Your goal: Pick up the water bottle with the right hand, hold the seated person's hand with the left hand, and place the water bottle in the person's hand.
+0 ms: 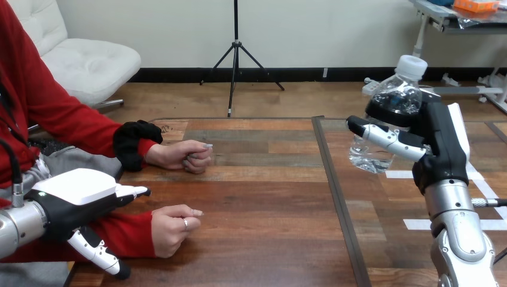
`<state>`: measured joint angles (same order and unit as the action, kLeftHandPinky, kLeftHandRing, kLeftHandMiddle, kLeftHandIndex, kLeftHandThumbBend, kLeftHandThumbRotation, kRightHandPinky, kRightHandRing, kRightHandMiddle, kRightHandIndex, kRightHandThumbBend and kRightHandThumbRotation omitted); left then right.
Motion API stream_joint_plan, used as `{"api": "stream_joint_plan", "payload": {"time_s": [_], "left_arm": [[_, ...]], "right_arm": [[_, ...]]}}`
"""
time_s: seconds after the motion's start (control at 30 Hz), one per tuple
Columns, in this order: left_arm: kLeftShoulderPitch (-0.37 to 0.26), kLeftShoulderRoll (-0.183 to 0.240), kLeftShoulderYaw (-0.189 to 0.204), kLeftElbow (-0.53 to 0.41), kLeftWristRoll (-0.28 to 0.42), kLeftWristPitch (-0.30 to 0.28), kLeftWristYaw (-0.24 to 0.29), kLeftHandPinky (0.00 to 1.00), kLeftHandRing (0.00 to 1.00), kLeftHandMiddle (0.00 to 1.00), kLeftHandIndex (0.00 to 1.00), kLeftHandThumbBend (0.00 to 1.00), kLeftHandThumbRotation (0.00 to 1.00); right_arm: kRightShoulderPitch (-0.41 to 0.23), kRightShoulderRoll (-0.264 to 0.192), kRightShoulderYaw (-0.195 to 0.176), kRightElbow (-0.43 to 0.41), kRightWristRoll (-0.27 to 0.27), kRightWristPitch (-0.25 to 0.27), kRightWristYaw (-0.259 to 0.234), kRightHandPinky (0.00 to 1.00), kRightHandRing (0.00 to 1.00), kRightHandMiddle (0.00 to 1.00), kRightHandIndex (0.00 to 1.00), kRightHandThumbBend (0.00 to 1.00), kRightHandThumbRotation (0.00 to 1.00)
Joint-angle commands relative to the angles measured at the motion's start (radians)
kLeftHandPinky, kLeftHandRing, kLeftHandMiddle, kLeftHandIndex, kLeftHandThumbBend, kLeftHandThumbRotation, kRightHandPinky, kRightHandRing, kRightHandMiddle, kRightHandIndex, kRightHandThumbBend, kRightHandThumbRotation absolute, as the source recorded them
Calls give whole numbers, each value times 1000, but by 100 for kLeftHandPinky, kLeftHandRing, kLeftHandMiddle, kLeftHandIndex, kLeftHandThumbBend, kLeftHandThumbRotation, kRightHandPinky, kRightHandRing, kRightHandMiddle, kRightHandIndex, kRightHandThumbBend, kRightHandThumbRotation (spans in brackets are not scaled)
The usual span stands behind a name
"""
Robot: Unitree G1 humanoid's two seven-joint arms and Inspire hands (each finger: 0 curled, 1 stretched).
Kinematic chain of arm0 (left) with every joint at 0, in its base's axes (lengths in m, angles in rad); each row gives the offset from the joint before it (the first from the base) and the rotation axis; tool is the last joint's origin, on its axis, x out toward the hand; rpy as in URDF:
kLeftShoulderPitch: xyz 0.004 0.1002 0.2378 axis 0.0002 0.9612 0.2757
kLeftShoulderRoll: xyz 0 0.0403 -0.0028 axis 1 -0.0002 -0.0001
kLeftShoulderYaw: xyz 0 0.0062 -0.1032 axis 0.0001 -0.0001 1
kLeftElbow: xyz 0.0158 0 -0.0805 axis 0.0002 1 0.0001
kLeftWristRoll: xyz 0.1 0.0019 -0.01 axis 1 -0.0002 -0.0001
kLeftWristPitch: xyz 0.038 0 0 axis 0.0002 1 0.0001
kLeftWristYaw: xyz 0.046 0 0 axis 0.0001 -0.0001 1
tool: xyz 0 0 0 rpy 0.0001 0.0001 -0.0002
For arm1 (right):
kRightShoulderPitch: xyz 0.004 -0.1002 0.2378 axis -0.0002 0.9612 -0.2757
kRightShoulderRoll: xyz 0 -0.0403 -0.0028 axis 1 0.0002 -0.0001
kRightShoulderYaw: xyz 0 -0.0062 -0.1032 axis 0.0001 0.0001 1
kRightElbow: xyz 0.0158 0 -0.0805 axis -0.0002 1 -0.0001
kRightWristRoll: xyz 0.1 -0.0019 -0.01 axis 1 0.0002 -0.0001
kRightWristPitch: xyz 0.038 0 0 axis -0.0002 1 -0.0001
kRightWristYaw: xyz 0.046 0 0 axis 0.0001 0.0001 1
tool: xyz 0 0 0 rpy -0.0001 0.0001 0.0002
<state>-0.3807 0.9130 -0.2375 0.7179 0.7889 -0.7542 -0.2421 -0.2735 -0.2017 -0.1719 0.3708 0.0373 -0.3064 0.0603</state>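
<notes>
on my feed the worktop [269, 197] is wood planking, brown with a visible grain and a low satin sheen, split by a dark seam [335, 197]. the white tape strips [418, 224] on it look matt. the water bottle [391, 101] is clear thin plastic, ribbed and glinting, with a matt white plastic cap [412, 64]. the right robot hand [442, 140] is matt black plastic, its fingers [388, 136] covered in smooth white shells. the left robot hand [78, 200] carries a smooth, slightly glossy white shell over the same black body. i read the right forearm [460, 233] as brushed silver metal.
</notes>
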Motion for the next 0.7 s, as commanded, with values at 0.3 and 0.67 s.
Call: {"api": "stream_joint_plan", "payload": {"time_s": [0.3,0.67], "left_arm": [[-126,-5,-82,106,68,2,125,84,90,93,96,100,59],[-167,-31,-148,220,116,0,267,79,87,91,94,100,57]], "right_arm": [[-35,-20,-9,-99,6,-8,2,24,29,38,38,74,0],[-32,-22,-18,-117,31,-4,22,24,28,37,38,76,0]]}}
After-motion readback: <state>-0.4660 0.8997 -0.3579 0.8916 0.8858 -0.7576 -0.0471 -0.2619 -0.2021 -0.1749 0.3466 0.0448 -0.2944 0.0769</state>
